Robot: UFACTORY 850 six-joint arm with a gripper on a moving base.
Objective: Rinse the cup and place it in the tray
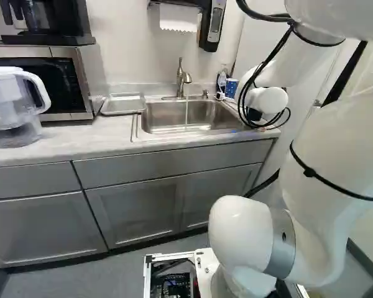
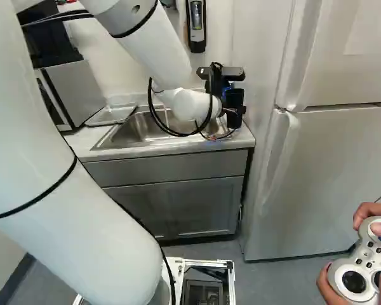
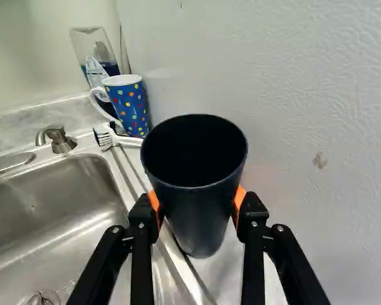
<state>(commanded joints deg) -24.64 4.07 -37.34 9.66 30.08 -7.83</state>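
In the right base view my gripper (image 2: 225, 112) is at the sink's right end beside the fridge, partly hidden by cables, with the dark cup (image 2: 235, 101). The wrist view shows the gripper (image 3: 197, 202) shut on the dark cup (image 3: 202, 219), one orange pad against each side. The cup's mouth is up; whether its base touches the counter cannot be told. A thin stream of water falls from the faucet (image 1: 183, 77) into the metal sink (image 1: 168, 116). The metal tray (image 1: 124, 104) lies on the counter between microwave and sink.
Near the cup, a dotted blue mug (image 3: 128, 107), a brush (image 3: 119, 137) and a clear bottle (image 3: 89, 47) stand or lie behind the sink's corner. The fridge (image 2: 317, 171) rises at the right. A water pitcher (image 1: 11, 102) and microwave (image 1: 81, 81) occupy the left counter.
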